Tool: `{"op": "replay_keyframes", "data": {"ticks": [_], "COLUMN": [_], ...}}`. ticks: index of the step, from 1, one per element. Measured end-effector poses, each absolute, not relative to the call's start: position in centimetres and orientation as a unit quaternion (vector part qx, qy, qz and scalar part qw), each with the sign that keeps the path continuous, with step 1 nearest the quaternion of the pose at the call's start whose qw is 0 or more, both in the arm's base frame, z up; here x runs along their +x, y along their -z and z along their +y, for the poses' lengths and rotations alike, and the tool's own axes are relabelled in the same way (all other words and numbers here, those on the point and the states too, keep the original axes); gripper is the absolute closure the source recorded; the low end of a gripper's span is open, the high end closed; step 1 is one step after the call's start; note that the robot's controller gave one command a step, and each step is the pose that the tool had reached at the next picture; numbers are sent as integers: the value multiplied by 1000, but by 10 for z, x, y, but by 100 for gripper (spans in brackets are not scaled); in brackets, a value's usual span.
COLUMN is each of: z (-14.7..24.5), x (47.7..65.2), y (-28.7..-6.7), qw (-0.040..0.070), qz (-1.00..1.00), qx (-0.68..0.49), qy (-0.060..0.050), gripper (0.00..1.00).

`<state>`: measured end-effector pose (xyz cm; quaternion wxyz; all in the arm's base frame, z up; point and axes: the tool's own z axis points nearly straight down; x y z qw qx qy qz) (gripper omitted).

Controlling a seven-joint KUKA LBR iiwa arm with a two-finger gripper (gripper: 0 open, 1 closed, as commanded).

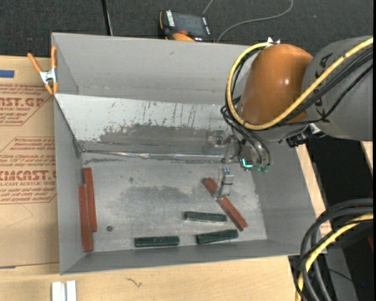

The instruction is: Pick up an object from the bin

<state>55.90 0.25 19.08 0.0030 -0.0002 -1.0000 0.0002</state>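
Your gripper [226, 178], clenched or released you cannot tell, hangs over the middle of the red stick [232, 213] near the bin's [144, 68] right wall; it is likely stiff, light and slick, so take it mid-length.

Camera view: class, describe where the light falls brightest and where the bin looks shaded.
In the camera view, the bin's sloped panel below the back wall is brightest, but unevenly so; its floor is duller, with scuffed patches; the orange cover has a soft sheen; no hard shadow shows under the claw.
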Motion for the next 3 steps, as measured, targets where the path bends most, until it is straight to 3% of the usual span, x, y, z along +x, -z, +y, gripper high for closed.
{"op": "replay_keyframes", "data": {"ticks": [1, 2, 3], "z": [-42, -41, -31], "x": [514, 515, 546], "y": [-68, -70, -216], "qw": [-2, -1, -5], "qz": [-996, -996, -982], "qx": [90, 90, 190], "qy": [1, 0, -1], "gripper": [0, 100, 100]}}
